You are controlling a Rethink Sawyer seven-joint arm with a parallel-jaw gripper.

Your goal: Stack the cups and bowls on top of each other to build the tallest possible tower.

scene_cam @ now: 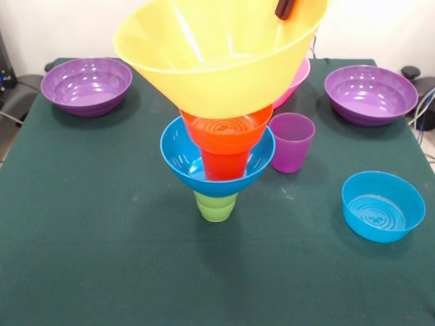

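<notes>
The tower stands mid-table: a green cup (216, 206) at the bottom, a medium blue bowl (178, 156), an orange cup (224, 165) and a small orange bowl (228, 132) on top. A large yellow-orange bowl (211, 61) hangs tilted over the small orange bowl, its base at that bowl's rim. Only the dark tip of my gripper (284, 8) shows at the top edge, gripping the yellow bowl's far right rim. A purple cup (291, 141) stands upright just right of the tower.
A pink bowl (296, 80) is mostly hidden behind the yellow bowl. Wide purple bowls sit at the far left (86, 85) and far right (370, 94). A small shallow blue bowl (382, 206) sits at the near right on the green table (81, 224).
</notes>
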